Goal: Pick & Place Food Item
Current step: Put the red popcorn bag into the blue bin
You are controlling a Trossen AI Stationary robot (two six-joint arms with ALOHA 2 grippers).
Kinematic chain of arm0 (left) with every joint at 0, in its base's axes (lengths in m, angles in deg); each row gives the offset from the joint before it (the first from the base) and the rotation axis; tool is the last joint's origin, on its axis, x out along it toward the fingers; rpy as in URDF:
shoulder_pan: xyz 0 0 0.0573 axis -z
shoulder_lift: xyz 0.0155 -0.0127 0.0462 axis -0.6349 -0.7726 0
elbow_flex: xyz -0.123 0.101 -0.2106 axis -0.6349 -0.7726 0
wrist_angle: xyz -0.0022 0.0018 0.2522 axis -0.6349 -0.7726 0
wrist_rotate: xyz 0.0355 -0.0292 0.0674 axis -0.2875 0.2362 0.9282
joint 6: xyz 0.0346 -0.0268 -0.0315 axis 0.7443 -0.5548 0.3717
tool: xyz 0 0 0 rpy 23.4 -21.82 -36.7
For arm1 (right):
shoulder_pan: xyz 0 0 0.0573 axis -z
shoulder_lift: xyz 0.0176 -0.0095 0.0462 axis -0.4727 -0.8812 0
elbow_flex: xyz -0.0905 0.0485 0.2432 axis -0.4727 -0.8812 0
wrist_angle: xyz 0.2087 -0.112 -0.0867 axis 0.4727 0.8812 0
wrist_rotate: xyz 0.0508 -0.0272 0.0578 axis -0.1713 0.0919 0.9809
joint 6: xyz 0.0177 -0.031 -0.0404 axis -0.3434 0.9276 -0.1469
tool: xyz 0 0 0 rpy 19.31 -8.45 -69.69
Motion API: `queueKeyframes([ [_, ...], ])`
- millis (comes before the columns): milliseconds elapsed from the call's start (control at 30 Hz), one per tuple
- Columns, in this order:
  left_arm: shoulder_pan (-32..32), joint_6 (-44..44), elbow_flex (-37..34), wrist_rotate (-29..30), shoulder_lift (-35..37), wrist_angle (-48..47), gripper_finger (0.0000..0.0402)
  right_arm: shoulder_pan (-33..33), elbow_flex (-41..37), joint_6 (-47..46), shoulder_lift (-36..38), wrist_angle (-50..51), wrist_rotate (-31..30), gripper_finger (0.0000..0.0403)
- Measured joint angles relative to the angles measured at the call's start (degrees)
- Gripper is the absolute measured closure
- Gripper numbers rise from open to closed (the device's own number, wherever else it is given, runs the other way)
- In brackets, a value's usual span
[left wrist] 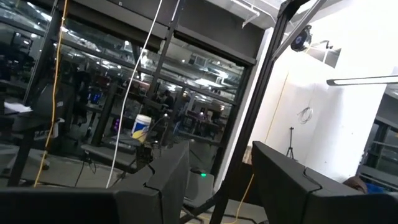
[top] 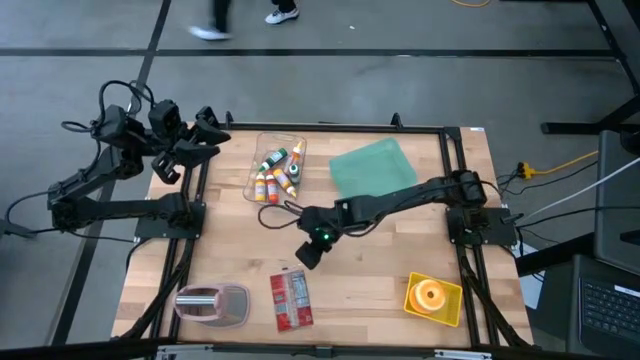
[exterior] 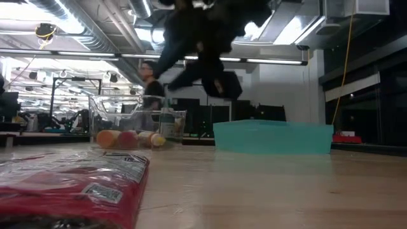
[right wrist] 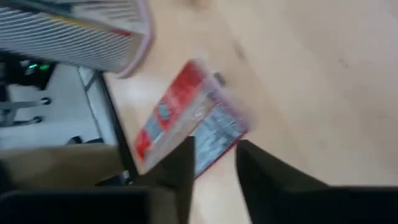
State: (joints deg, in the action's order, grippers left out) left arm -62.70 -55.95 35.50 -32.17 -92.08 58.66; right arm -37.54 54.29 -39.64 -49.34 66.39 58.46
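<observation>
The red packet (top: pixel 291 300) is seen lying flat near the table's (top: pixel 380 270) front edge, blurred in the right wrist view. The right gripper (top: pixel 308 254), fingers apart and empty, is held above it. The left gripper (top: pixel 212 133), fingers apart, is raised off-table.

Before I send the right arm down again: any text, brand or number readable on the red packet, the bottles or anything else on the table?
Hardly any can be quoted.
Red packet: a pale printed label shows, with what looks like "120" in the low view, the rest unreadable.
Small bottles in the clear bin: coloured labels, too small to read.
Yellow tray, teal lid, clear container: no print visible.
</observation>
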Motion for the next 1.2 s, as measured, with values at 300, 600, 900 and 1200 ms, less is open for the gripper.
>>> queueKeyframes([
  [300,0.0,-0.2,0.0,0.0,-0.4,-0.5,0.0233,-0.4,0.0,-0.3,-6.7,-2.8,2.3,0.0183],
  [600,0.0,-0.8,0.0,0.0,-0.9,-0.7,0.0233,-1.9,0.0,-2.1,-10.8,-6.9,3.3,0.0203],
  [900,0.0,-0.8,0.0,0.0,-1.7,-0.9,0.0233,-1.9,0.0,-4.8,-11.7,-10.8,2.0,0.0218],
  [1200,0.0,-1.4,0.0,-1.4,-2.5,-0.9,0.0233,-1.6,0.0,-5.1,-11.7,-11.3,-0.5,0.0217],
])
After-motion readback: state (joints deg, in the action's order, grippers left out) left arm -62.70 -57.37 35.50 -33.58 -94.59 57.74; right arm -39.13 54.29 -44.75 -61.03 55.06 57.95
